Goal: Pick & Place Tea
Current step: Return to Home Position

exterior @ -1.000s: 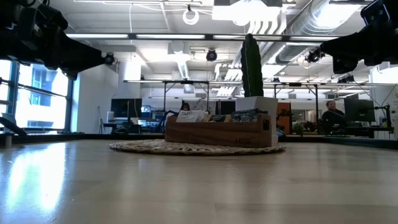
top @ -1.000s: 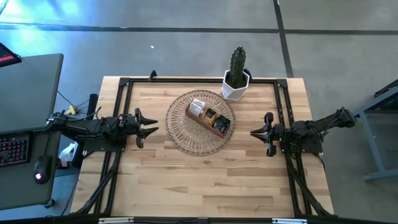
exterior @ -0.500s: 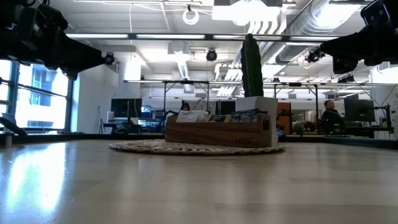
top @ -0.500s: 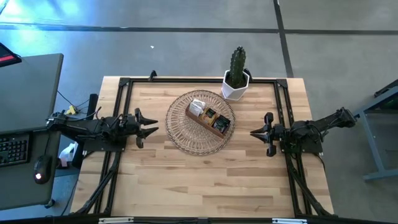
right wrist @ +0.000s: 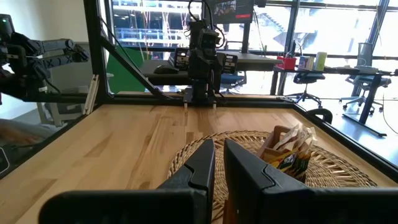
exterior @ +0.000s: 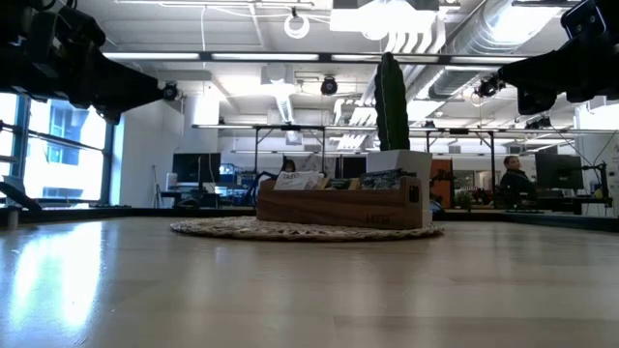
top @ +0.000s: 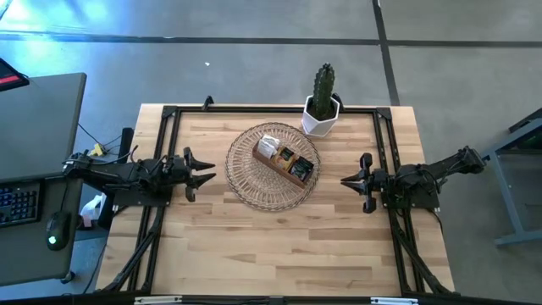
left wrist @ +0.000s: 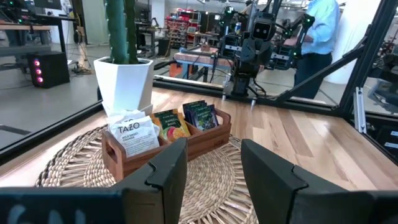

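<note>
The tea packets stand upright in a brown wooden box on a round wicker mat at the table's middle. In the left wrist view a white packet, an orange one and green ones show in the box. My left gripper hovers level at the table's left side, open, pointing at the mat and holding nothing. My right gripper hovers level at the right side, shut with only a thin gap between its fingers, and holds nothing.
A cactus in a white pot stands at the far edge, just behind the mat. A black frame runs round the table's edges. Bare wood lies in front of the mat. A person shows in the room behind.
</note>
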